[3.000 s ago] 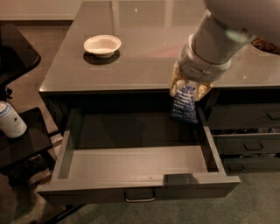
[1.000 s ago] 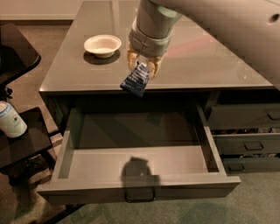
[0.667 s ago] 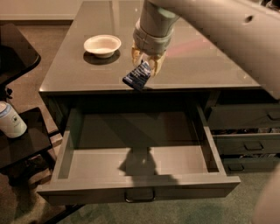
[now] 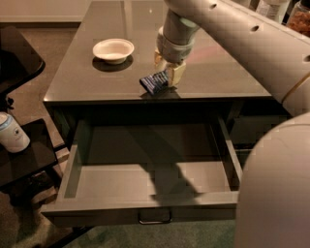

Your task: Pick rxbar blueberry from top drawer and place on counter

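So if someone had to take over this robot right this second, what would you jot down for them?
Gripper: shut on the rxbar blueberry, low over the counter near its front edge, right of the white bowl.
Top drawer: pulled open, nothing visible inside.
Done: the bar is out of the drawer and over the counter.
Left: rest it on the counter (cannot tell if it touches yet), let go, lift the arm away.

- Dim, warm light — brown floor (image 4: 60, 36) beyond, pale wall (image 4: 43, 8) at top left.
- Black side table (image 4: 22, 60) at left — white canister (image 4: 12, 133) on a lower black shelf (image 4: 34, 162).
- Gripper (image 4: 164, 80) low over the counter (image 4: 82, 72) front.
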Available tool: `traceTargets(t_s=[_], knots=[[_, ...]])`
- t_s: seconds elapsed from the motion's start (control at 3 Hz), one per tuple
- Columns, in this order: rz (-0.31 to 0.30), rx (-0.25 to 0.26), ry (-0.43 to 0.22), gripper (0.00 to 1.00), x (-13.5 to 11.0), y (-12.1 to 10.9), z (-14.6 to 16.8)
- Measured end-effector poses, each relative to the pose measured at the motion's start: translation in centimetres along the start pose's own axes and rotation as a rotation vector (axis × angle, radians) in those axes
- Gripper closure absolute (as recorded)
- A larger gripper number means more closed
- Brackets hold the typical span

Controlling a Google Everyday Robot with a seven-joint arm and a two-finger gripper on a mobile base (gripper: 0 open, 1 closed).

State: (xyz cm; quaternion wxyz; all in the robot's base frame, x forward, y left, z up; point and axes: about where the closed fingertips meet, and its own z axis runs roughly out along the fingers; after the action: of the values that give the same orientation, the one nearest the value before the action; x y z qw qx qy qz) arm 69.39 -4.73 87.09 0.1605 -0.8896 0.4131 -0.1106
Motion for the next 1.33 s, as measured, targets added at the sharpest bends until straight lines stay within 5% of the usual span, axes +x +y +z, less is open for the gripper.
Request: traceTargets(t_s=[0.67, 1.33], knots=[[0.178, -0.029, 0.026, 0.58, 2.4, -0.2, 1.4], [0.206, -0.042, 0.055, 0.11, 2.9, -0.1, 0.6]])
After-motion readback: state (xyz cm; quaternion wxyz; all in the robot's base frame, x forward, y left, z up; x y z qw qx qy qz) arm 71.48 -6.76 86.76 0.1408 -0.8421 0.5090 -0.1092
